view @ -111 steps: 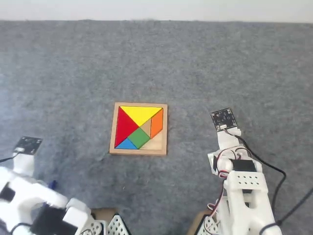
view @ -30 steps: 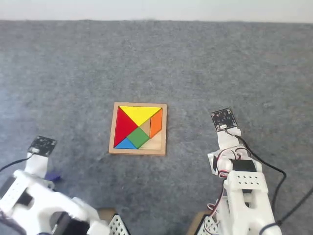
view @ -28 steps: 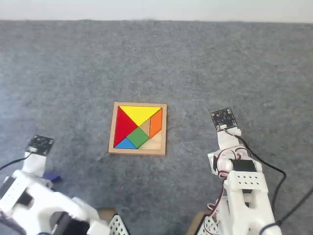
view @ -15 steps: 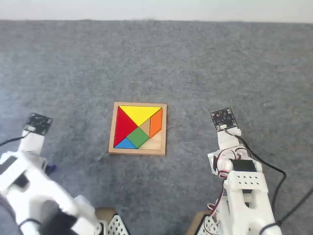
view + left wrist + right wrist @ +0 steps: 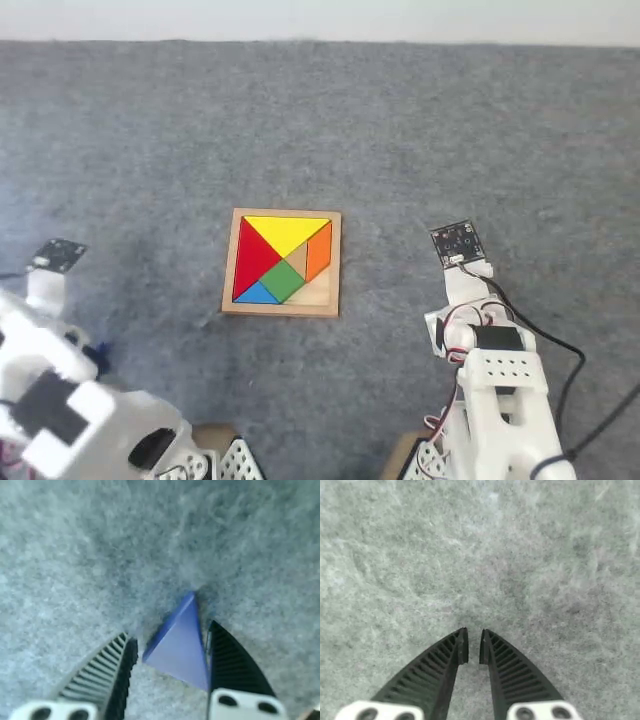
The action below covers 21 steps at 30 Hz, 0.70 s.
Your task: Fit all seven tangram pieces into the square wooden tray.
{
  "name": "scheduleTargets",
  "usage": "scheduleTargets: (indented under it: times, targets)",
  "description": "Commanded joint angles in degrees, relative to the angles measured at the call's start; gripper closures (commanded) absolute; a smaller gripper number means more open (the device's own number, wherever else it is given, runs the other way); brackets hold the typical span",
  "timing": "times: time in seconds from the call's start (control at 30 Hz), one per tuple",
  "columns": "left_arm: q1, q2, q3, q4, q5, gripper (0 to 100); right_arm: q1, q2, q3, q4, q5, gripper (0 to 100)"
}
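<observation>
1. Straddling the blue triangle (image 5: 179,650) near the bench's near left corner, the left hand (image 5: 171,634) stood partly open. One finger touched an edge of the piece and the other sat just beside its opposite corner with a sliver of carpet between, so nothing looked clamped yet.
2. The right hand (image 5: 470,647) hung over bare carpet toward the near right of the bench, its fingers drawn together to a thin slit with nothing between them.
3. The step in hand looked like picking up the last loose piece. The next move called for closing squarely on the triangle's edges, since it lay flat and might squirt out sideways, then lifting it and carrying it toward the middle of the bench.
4. The square wooden tray (image 5: 230,265) sat at the bench's middle, well apart from both arms. It held a yellow triangle (image 5: 285,232), a red triangle (image 5: 255,262), a green square (image 5: 285,281), an orange piece (image 5: 320,252) and a small light-blue triangle (image 5: 258,294).
5. A pale bare patch (image 5: 318,292) showed in the tray's corner nearest the right arm, probably the triangle's slot. I could not tell whether the tan patch beside it was a piece or bare wood.
6. Grey carpet-like cloth covered the whole bench, soft enough to let a thin piece sink in.
7. A pale strip of wall ran beyond the far edge.
</observation>
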Motion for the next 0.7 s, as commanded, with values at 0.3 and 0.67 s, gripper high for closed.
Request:
scheduleTargets:
  times: [0.3, 0.67]
  targets:
    - [-1.5, 0.7, -7.4, 3.7, 0.1, 78, 0.5, -1.1, -0.3, -0.6, 0.6, 93.6]
    - [-7.9, 3.6, -5.8, 1.9, -4.6, 80, 0.5, -1.1, -0.3, -0.6, 0.6, 93.6]
